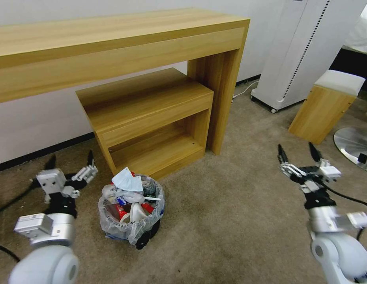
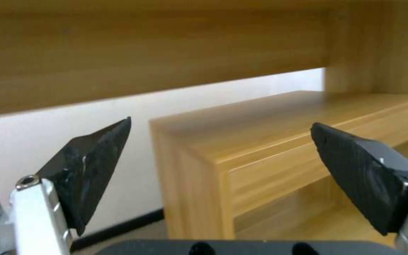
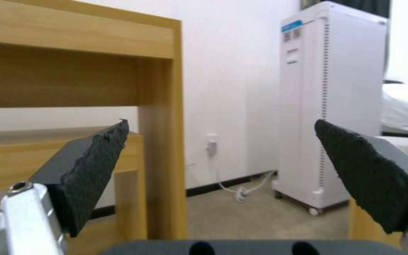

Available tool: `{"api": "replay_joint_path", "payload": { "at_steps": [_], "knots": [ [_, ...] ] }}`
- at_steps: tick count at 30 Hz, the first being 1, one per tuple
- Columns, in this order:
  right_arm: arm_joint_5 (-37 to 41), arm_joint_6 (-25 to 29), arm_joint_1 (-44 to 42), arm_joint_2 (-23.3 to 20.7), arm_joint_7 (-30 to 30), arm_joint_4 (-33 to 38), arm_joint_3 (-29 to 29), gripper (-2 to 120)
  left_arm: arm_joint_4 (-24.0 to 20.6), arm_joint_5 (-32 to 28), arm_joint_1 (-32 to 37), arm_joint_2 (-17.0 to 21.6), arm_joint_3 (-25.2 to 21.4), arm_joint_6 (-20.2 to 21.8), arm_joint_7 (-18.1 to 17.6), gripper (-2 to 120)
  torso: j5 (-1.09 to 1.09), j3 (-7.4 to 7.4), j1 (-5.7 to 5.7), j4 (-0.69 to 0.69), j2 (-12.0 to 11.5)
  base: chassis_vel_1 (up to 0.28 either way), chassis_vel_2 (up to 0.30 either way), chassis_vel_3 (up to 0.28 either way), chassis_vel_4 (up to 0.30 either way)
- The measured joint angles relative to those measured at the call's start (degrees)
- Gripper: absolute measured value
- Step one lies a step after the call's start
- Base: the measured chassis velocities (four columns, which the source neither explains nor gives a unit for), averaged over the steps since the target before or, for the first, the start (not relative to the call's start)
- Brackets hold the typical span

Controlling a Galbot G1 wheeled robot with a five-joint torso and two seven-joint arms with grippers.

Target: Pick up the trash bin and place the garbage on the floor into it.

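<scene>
The trash bin (image 1: 130, 230), small, black and lined with a crinkled clear bag, stands on the beige floor (image 1: 231, 213) in front of the low wooden shelf. It is heaped with garbage (image 1: 130, 193): a blue mask on top, white cups, red scraps and a dark bottle. My left gripper (image 1: 71, 157) hangs open a short way left of the bin, holding nothing. Far to the right, my right gripper (image 1: 298, 152) is raised and open above bare carpet. Both wrist views show wide-apart black fingers, the left gripper (image 2: 220, 125) and the right gripper (image 3: 220, 125), with nothing between them.
A long wooden desk (image 1: 112, 43) runs along the wall, with a low open shelf unit (image 1: 152, 118) under it, right behind the bin. A white appliance on wheels (image 1: 302, 51), a wooden stool (image 1: 325, 106) and a chrome chair base (image 1: 355, 146) stand at the right.
</scene>
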Motion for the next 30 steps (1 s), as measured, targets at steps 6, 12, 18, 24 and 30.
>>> {"api": "replay_joint_path", "payload": {
  "at_steps": [6, 12, 18, 24, 30],
  "knots": [
    [-0.7, -0.7, -1.5, -0.2, 1.3, 1.0, 0.6, 100, 0.4, 0.3, -0.6, 0.7, 1.5, -2.2, 2.7, 100, 0.00, 0.01, 0.00, 0.01, 0.0, 0.000, 0.000, 0.000, 0.000],
    [-0.7, -0.9, -1.5, -0.3, 1.1, 1.0, 0.6, 100, 0.4, 0.2, -0.7, 0.6, 1.6, -2.2, 2.9, 100, 0.00, 0.01, 0.00, 0.02, 0.0, 0.000, 0.000, 0.000, 0.000],
    [-0.7, -1.0, -1.3, -0.4, 0.9, 1.0, 0.6, 100, 0.4, 0.0, -0.7, 0.5, 1.7, -2.2, 2.8, 100, 0.00, 0.01, 0.00, 0.01, 0.0, 0.000, 0.000, 0.000, 0.000],
    [-0.7, -1.0, -1.3, -0.4, 0.9, 0.9, 0.6, 100, 0.5, -0.1, -0.7, 0.5, 1.7, -2.1, 2.7, 100, 0.00, 0.01, 0.00, 0.01, 0.0, 0.000, 0.000, 0.000, 0.000],
    [-0.7, -1.0, -1.2, -0.4, 0.9, 0.9, 0.5, 100, 0.5, -0.1, -0.7, 0.4, 1.7, -2.1, 2.7, 100, 0.00, 0.00, 0.00, 0.01, 0.0, 0.000, 0.000, 0.000, 0.000]
  ]
}}
